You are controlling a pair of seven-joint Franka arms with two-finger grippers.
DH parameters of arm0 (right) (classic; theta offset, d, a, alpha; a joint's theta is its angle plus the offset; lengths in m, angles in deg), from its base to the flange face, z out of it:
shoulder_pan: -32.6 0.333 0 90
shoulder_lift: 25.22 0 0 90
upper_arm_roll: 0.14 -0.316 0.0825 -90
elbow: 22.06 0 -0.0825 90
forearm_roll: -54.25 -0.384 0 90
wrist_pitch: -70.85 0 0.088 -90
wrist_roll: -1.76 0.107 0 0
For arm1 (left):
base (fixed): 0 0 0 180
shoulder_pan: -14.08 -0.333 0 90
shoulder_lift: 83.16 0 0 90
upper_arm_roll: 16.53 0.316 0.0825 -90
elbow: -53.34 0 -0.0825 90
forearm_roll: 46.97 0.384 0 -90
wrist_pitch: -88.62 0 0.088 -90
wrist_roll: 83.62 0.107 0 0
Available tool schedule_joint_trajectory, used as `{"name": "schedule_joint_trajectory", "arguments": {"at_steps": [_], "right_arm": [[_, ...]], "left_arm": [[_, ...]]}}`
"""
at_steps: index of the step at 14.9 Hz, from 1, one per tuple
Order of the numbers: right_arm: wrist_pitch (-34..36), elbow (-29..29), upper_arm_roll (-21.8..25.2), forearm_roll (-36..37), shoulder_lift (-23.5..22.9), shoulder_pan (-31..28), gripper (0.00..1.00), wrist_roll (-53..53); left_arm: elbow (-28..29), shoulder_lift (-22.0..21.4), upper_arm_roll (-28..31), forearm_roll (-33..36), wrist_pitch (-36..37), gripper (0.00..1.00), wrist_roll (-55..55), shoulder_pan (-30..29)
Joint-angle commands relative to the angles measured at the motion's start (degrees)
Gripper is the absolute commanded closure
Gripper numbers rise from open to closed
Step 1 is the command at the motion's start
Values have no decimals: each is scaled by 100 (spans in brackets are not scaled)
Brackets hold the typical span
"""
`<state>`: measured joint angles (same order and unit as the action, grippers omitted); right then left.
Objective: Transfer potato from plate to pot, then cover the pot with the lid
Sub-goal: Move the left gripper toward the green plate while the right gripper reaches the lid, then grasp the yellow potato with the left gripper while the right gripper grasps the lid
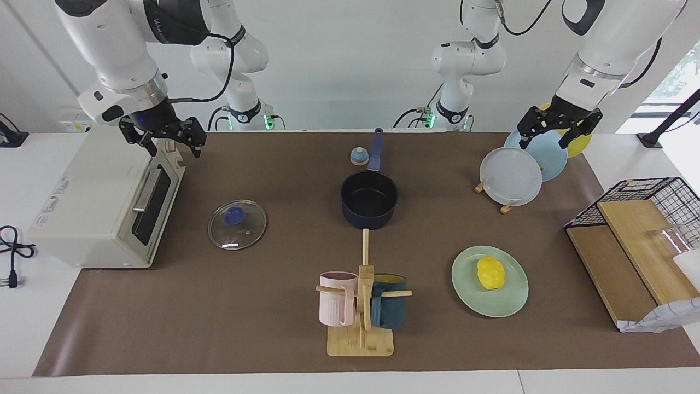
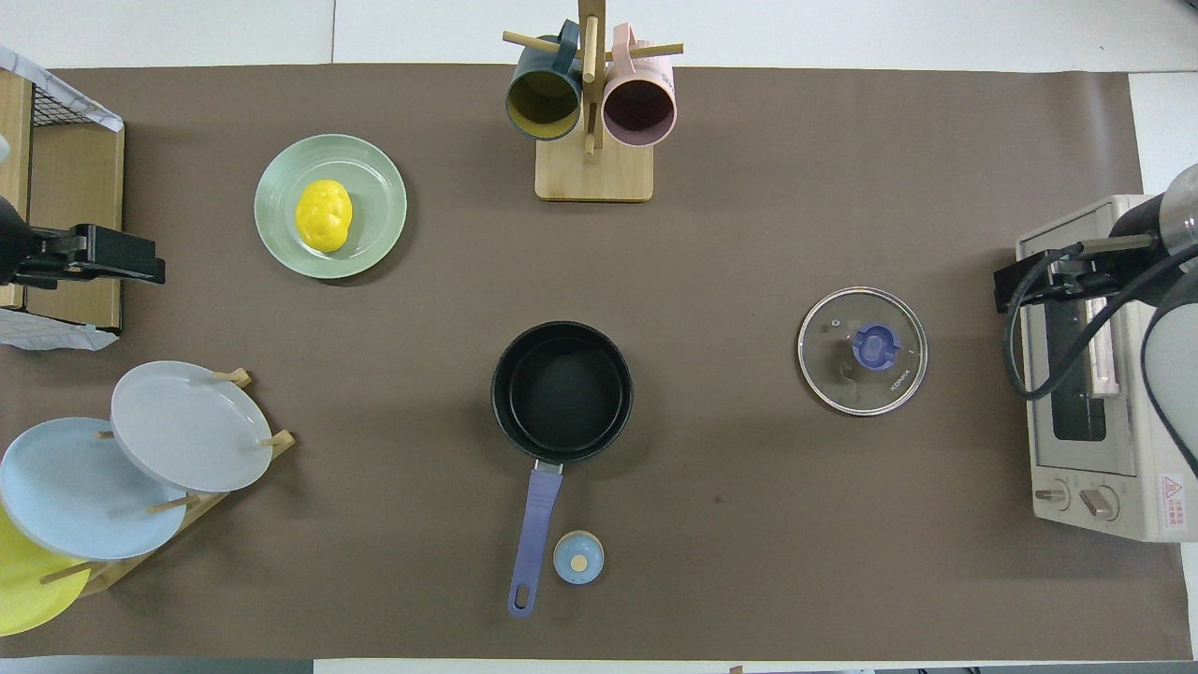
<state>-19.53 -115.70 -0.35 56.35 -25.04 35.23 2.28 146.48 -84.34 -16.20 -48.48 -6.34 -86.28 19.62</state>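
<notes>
Overhead view: mug rack (image 2: 592, 168) stands between potato (image 2: 324, 214) and lid (image 2: 862, 350); both tools spread, empty.

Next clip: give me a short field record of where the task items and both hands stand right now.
potato: on the plate
pot: mid-table, nothing inside, uncovered
lid: flat on the mat, toward the right arm's end
left hand: open, holding nothing, near the wooden box
right hand: open, holding nothing, over the toaster oven
progress: no step done
</notes>
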Motion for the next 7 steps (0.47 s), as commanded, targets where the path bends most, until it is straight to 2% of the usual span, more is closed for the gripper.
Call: {"name": "schedule_joint_trajectory", "arguments": {"at_steps": [1,3,5,7], "right_arm": [[-1118,-1153,-13,-201,491,96,0,-297],[-1551,-1568,-13,-201,431,298,0,-412],[-1903,-1736,-13,-210,125,307,0,-447],[-2507,-1972,-13,-219,-218,377,0,-902]], "left_arm": [[-529,835,37,-296,-128,0,-112,43],[-1468,1924,37,-481,-57,0,-112,52],[-2191,2830,46,-491,-276,0,-112,43],[-2370,3368,54,-491,-767,0,-112,34]]}}
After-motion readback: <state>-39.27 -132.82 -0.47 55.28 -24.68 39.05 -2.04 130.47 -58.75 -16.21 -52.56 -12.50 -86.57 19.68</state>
